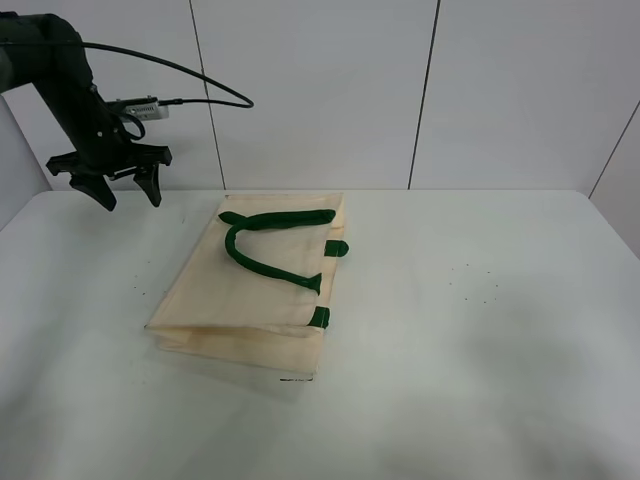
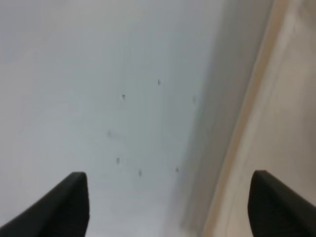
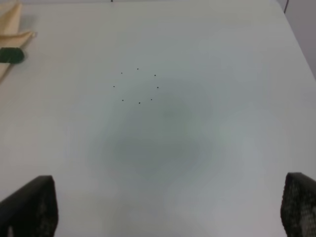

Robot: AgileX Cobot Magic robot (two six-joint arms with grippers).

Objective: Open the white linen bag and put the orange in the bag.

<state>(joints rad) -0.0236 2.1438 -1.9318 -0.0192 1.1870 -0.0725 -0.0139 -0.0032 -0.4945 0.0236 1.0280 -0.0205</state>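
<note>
bag [image 1: 250, 290] lies flat at centre frame; left gripper [image 1: 126, 189] hangs upper left, jaws wide, empty; right gripper [image 3: 168, 207] likewise spread wide.

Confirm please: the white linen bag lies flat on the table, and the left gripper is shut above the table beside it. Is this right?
Not quite. The left gripper is open, its jaws spread wide, as the exterior high view shows. The white linen bag does lie flat on the table.

Lab: bare white table [image 1: 480, 350], panelled wall [image 1: 320, 90]
</note>
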